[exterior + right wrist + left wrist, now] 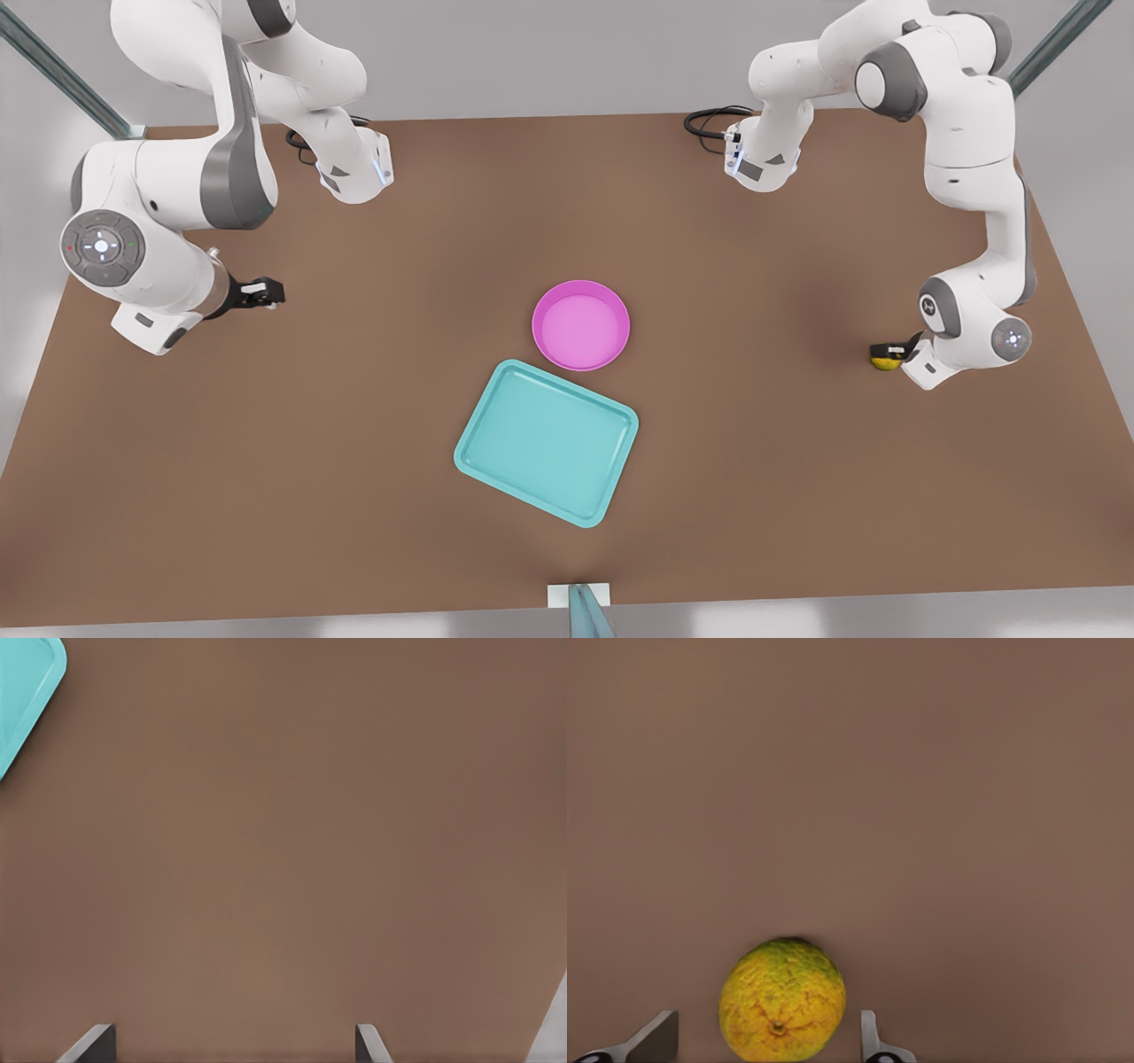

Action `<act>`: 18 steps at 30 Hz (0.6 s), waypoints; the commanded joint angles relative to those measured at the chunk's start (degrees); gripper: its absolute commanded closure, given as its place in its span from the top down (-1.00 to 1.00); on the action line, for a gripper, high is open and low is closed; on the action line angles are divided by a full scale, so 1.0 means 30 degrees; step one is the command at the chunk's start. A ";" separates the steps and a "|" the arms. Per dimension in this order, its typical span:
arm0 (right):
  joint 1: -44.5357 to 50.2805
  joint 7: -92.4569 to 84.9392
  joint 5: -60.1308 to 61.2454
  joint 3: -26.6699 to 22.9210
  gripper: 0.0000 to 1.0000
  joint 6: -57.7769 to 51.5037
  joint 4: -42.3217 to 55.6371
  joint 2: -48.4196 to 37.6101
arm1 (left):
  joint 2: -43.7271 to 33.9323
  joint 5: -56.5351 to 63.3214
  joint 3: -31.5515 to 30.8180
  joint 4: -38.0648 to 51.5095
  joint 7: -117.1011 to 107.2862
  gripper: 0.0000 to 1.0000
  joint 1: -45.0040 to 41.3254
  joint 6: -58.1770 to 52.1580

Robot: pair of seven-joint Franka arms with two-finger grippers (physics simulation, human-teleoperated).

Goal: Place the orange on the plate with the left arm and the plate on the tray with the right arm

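Note:
The bumpy yellow-orange orange rests on the brown table at the front view's right. My left gripper is lowered over it and open, one finger on each side with small gaps. The pink plate stands empty at the table's middle, beside the far corner of the teal tray. My right gripper hovers open at the front view's left, far from the plate, with nothing between its fingers. A corner of the tray shows in the right wrist view.
The brown table is bare around both grippers. Black cables lie near the arm bases at the far edge. A small metal post stands at the near edge.

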 commanded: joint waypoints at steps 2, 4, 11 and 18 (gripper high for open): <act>-0.0029 -0.0117 0.0137 -0.0004 1.00 0.0054 -0.0029 0.0009 | 0.0233 0.0023 0.0018 0.0008 0.3895 1.00 0.0030 0.0551; -0.0029 -0.0118 0.0137 -0.0004 1.00 0.0054 -0.0029 0.0038 | 0.0526 0.0023 0.0018 0.0008 0.3865 1.00 0.0001 0.0493; -0.0030 -0.0059 0.0108 -0.0004 1.00 0.0025 -0.0058 0.0126 | 0.1229 0.0023 0.0018 0.0008 0.3836 1.00 0.0001 0.1108; -0.0059 -0.0118 0.0167 -0.0004 1.00 0.0025 -0.0058 0.0155 | 0.1082 0.0023 0.0018 0.0008 0.3661 0.28 -0.0117 0.0991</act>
